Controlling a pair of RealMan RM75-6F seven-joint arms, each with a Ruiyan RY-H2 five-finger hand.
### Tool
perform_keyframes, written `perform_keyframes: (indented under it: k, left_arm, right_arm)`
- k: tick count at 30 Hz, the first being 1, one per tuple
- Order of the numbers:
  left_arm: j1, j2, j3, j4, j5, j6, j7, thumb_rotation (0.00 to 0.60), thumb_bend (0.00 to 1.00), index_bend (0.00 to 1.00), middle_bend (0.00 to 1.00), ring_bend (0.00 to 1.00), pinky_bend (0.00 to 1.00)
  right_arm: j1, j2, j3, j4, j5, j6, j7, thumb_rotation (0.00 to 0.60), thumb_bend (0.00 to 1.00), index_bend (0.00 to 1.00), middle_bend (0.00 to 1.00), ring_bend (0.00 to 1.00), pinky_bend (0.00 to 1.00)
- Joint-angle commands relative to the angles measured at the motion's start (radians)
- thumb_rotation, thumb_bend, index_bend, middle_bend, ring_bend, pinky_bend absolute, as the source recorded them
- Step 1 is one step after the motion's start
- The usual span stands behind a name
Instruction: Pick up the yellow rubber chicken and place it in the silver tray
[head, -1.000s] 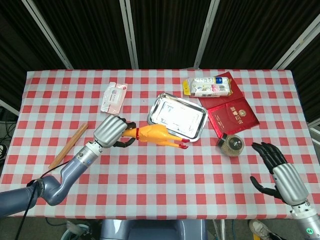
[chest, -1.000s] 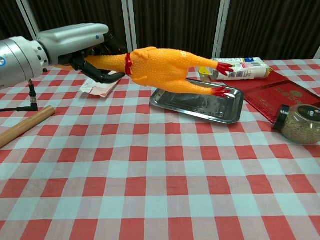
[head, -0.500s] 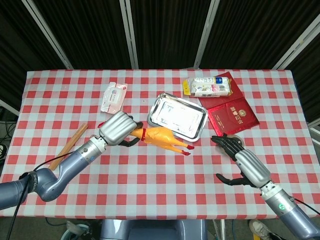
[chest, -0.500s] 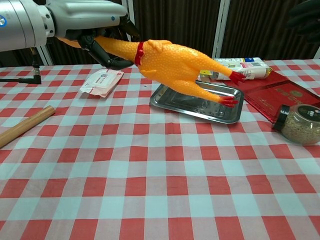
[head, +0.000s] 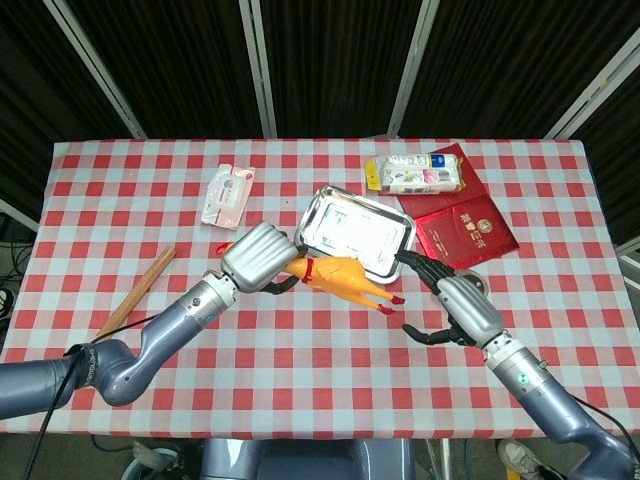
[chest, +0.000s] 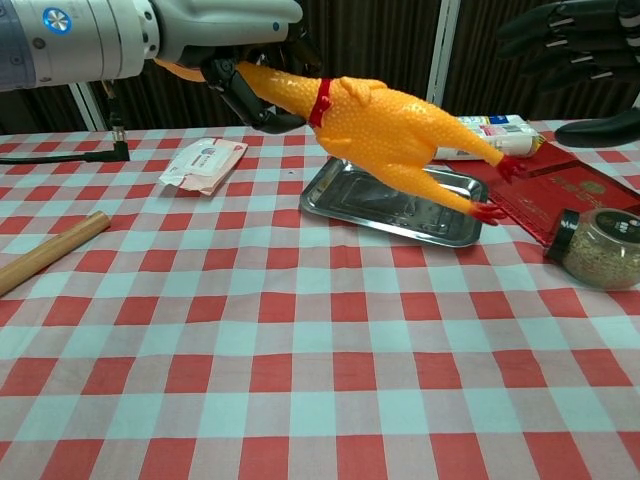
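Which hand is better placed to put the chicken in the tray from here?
Left. The left hand already holds the chicken by its neck, in the air beside the tray. The right hand is open and holds nothing, off the tray's other corner.

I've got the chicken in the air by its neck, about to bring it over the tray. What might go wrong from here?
1. The left hand grips the rubber chicken only at its neck end; the long body hangs free and may swing or land half over the silver tray rim.
2. The right hand, open, hovers close to the chicken's red feet and could bump them.
3. The jar sits beside that hand and might get knocked.
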Motion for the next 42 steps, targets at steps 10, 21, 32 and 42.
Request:
perform_keyframes:
  k: [10,21,32,42]
  left_arm:
    - [-0.067,-0.129,-0.008,-0.005,-0.157,0.121,0.162,0.600,0.81,0.68,0.71,0.61,0.67]
    - [-0.090,-0.162,-0.008,-0.016,-0.189,0.148,0.175,0.600,0.80,0.68,0.71,0.61,0.68]
    - [-0.105,-0.174,-0.001,-0.026,-0.210,0.160,0.181,0.600,0.80,0.68,0.71,0.61,0.68]
    - [-0.110,-0.180,0.006,-0.025,-0.204,0.161,0.165,0.600,0.80,0.68,0.71,0.61,0.68]
  right_arm:
    - [0.124,-0.109,0.048,0.001,0.311,-0.075,-0.285,0.600,0.32,0.00,0.03,0.02,0.06]
    - [0.170,-0.150,0.071,0.019,0.414,-0.074,-0.357,0.600,0.32,0.00,0.03,0.02,0.06]
    - [0.195,-0.163,0.072,0.043,0.464,-0.086,-0.395,0.600,0.32,0.00,0.05,0.05,0.06]
    - [0.218,-0.174,0.070,0.069,0.500,-0.112,-0.410,0.600,0.32,0.17,0.18,0.18,0.19]
